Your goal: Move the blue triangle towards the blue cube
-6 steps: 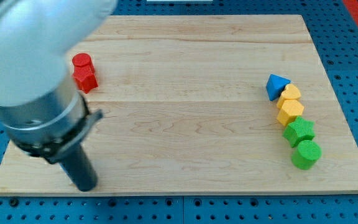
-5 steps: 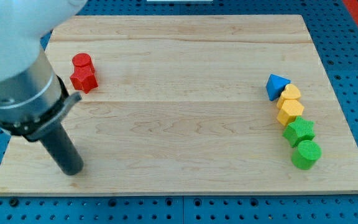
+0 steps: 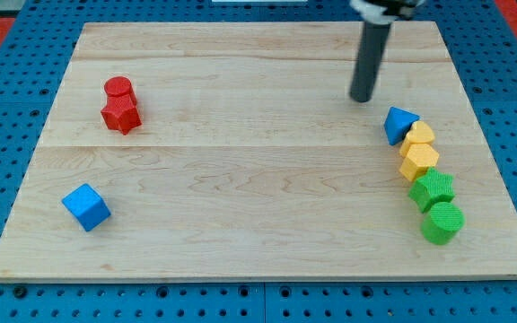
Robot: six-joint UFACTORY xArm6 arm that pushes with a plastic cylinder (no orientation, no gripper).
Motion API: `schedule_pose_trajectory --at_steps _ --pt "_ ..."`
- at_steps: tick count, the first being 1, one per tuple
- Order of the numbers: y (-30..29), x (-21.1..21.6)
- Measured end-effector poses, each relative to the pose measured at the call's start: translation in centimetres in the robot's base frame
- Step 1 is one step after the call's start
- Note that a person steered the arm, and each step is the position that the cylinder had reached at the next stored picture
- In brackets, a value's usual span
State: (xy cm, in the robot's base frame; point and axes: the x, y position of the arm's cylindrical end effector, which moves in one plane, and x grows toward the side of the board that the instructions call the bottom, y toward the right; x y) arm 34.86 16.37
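Note:
The blue triangle (image 3: 399, 124) lies near the view's right edge of the wooden board (image 3: 258, 179), at the top of a column of blocks. The blue cube (image 3: 86, 207) sits alone at the lower left of the board. My tip (image 3: 362, 98) rests on the board just up and to the left of the blue triangle, a short gap away and not touching it. The rod rises from there to the view's top.
Below the blue triangle, touching in a line, are two yellow blocks (image 3: 417, 137) (image 3: 419, 161), a green block (image 3: 433, 189) and a green cylinder (image 3: 442, 222). A red cylinder (image 3: 118, 89) and a red block (image 3: 121, 114) sit together at the upper left.
The arm has swung from the board's lower left to the upper right. The blue cube, hidden behind the arm before, now shows. No block has visibly moved.

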Motion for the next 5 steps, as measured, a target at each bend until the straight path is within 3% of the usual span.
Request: schedule_pose_trajectory --at_steps 1,2,3,4,5 --pt "4.5 3.3" --pt "3.2 7.4" --pt "-3.7 7.9" --pt "-4.7 6.5" --pt "-9.6 6.5"
